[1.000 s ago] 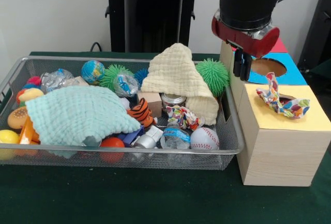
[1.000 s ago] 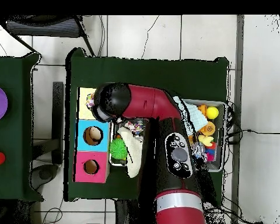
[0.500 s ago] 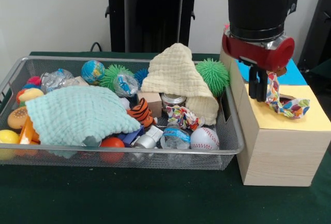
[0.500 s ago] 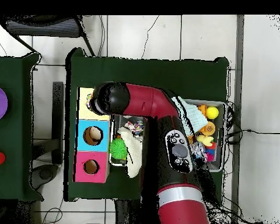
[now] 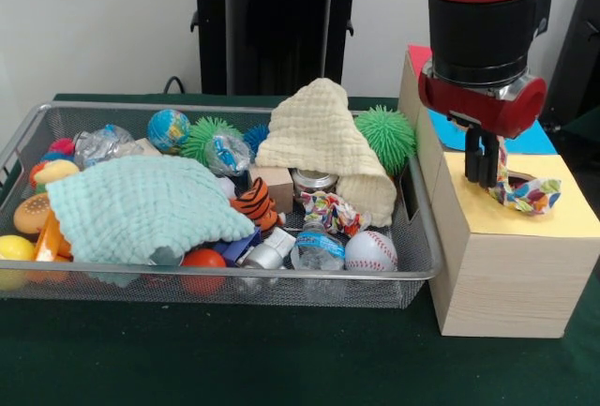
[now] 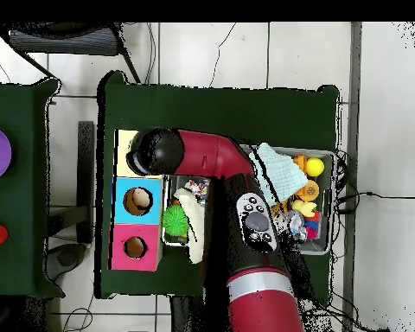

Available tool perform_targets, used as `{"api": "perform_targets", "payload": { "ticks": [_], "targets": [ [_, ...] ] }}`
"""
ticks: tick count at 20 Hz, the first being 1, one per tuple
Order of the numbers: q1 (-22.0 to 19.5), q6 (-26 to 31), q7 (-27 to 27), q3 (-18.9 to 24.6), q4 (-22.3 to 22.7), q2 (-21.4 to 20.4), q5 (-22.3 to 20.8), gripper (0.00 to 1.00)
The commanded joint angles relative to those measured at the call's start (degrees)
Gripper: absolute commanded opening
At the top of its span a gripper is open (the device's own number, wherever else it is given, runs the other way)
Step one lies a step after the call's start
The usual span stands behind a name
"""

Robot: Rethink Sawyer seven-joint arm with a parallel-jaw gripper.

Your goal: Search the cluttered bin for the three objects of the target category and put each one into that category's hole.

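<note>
Green table (image 5: 281, 359): one bin (image 5: 412, 265), two cloths.

your arm (image 6: 213, 157) has glossy red shells with black joint sections. at the wrist you'll see a black cylinder above a red collar with a silvery rim. a dark oval panel with small round buttons sits on the forearm.

No legible text, brand or no. anywhere. Water bottle (image 5: 320, 246) at 6 o'clock in the wire bin (image 5: 424, 258) has a blue label, print too small to read. Arm's control pad (image 6: 254, 223) shows marks, unreadable.
</note>
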Motion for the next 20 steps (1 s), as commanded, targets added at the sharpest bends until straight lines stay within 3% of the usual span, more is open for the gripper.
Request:
{"api": "perform_targets", "payload": {
  "ticks": [1,8,14,20],
  "targets": [
    [0.7,0.3,0.5,1.6,3.8,4.0,-1.5,0.0],
    [1.3,1.4,0.5,0.9,1.3,6.2,-1.8,0.0],
    [0.7,-3.1,1.6,4.2,3.8,7.2,1.1,0.0],
    [-1.4,-0.8,-1.1,8.4,5.8,7.3,4.2,0.0]
  ]
}}
